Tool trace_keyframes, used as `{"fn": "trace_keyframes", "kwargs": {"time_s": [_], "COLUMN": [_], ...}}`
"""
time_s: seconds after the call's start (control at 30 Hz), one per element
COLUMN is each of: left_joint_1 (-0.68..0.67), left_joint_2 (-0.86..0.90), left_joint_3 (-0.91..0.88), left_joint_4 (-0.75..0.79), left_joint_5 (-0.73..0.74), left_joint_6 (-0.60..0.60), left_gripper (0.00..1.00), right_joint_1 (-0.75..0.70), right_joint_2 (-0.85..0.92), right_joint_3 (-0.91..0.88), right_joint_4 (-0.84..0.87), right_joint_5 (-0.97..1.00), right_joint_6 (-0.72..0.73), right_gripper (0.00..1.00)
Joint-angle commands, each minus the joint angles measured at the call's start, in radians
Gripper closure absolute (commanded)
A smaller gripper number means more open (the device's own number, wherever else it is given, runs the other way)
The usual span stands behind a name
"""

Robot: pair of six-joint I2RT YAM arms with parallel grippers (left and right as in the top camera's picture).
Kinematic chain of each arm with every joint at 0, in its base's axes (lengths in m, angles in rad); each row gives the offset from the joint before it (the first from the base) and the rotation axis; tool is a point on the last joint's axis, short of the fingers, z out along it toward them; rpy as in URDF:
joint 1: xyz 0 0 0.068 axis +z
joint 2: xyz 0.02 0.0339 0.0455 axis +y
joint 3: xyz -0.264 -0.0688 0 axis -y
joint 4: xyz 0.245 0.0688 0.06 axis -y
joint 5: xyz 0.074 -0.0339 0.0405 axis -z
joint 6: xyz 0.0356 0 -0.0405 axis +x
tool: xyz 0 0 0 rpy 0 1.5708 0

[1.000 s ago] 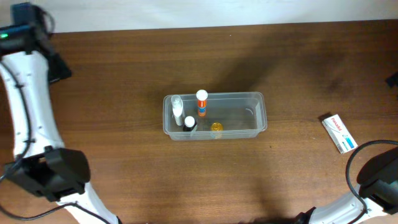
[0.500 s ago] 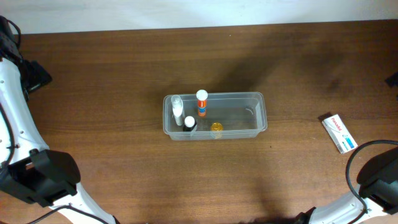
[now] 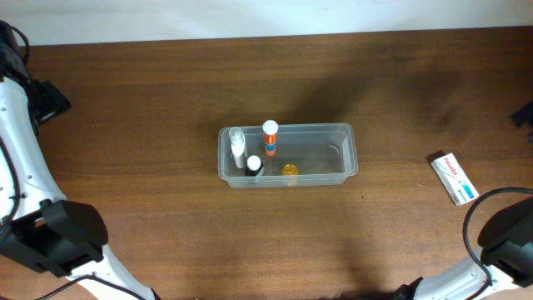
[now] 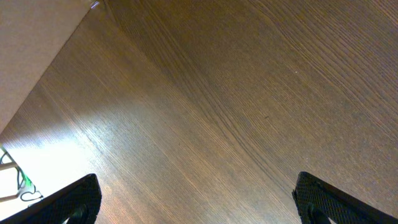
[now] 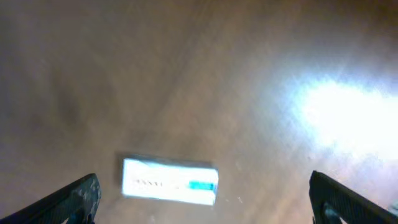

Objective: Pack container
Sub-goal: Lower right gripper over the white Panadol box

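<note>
Overhead, a dark brown wooden table (image 3: 166, 92) with long grain fills nearly the whole view, and a pale wall (image 3: 250, 17) runs as a strip along the 12 o'clock edge. The clear container (image 3: 333, 156) sits at the centre of the table, its long side running from 9 to 3 o'clock.

Inside it, toward the 9 o'clock end, are a white bottle (image 3: 237, 146), an orange tube (image 3: 270, 138) with a white cap standing upright, a small dark bottle (image 3: 254, 165) with a white cap, and a small yellow object (image 3: 290, 170) by the 6 o'clock wall. The 3 o'clock half of the tub holds nothing.

Well apart from the container, at about 4 o'clock of it, a white box (image 3: 455, 178) with blue and red print lies flat on the wood. The left arm (image 3: 25, 142) rises along the 9 o'clock edge and the right arm (image 3: 508, 242) sits in the 5 o'clock corner; neither crosses the container.

The left gripper (image 4: 196, 186) has its fingers (image 4: 68, 202) spread wide over bare wood, holding nothing. The right gripper (image 5: 203, 186) is likewise spread wide and empty, above the same white box in a blurred view with bright glare at 3 o'clock.
</note>
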Motion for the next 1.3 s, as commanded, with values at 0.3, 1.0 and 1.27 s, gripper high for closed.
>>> {"fn": "trace_keyframes", "kwargs": {"time_s": [0.3,1.0,1.27], "left_joint_1": [0.005,0.005,0.005], "left_joint_2": [0.005,0.005,0.005], "left_joint_3": [0.016,0.016,0.016], "left_joint_4": [0.0,0.0,0.0], "left_joint_5": [0.007,0.007,0.007], "left_joint_6": [-0.003,-0.003,-0.003], "left_gripper": [0.01,0.01,0.01], "right_joint_1": [0.019,0.109,0.109], "right_joint_2": [-0.008,0.001,0.001], "right_joint_3": [-0.226,-0.581,-0.581], "right_joint_4": [0.076,0.402,0.399], "right_joint_5": [-0.087,-0.031,-0.019], "right_joint_6": [0.005,0.13,0.196], "right_gripper": [0.02,0.02,0.02]}}
